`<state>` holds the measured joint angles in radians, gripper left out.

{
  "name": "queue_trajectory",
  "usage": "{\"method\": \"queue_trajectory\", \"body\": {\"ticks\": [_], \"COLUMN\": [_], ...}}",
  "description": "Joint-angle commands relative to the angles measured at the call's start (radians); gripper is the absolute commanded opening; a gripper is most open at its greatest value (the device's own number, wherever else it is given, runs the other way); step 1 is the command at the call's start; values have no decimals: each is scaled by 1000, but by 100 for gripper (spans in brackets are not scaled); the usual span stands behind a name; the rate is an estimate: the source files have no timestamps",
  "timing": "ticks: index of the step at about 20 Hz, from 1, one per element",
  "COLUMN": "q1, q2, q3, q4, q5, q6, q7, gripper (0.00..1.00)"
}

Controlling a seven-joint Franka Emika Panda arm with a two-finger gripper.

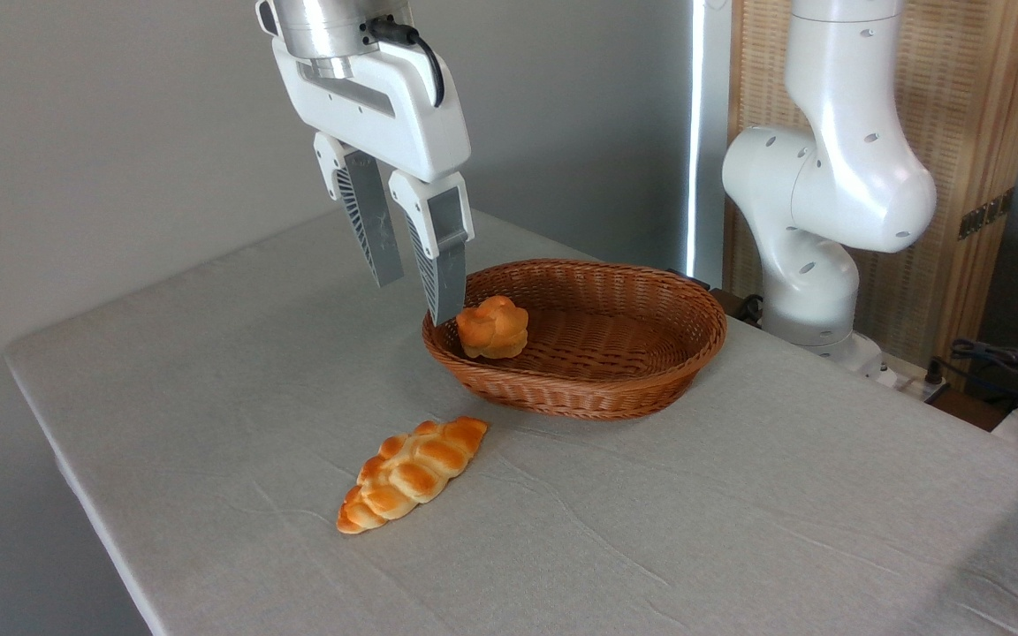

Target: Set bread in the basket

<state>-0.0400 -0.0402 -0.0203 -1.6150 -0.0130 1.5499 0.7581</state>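
Observation:
The bread (493,327), a small round golden-orange bun with a knotted top, lies inside the basket (615,389) at its left end, leaning on the sloping wicker side. The basket is oval, brown and woven, and stands on the grey tablecloth. My gripper (419,300) hangs open high above the table, in front of the basket, with nothing between its grey fingers. Its nearer fingertip (447,314) appears to end well above the rim's height, nearer the camera than the bun.
A longer braided golden loaf (412,473) lies on the cloth in front of the basket. The arm's white base (814,265) stands behind the basket at the right. Cables (1004,362) sit at the far right edge. The table's left edge (58,459) falls away near the wall.

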Motion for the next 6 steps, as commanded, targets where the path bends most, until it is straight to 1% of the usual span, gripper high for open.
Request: {"method": "queue_trajectory", "body": {"ticks": [1,6], "q1": [0,0], "q2": [11,11], "q3": [5,5], "q4": [27,27], "q5": [1,-2], "q6": [-16,-2], "q7": [-8,-16], "gripper": [100,100]}}
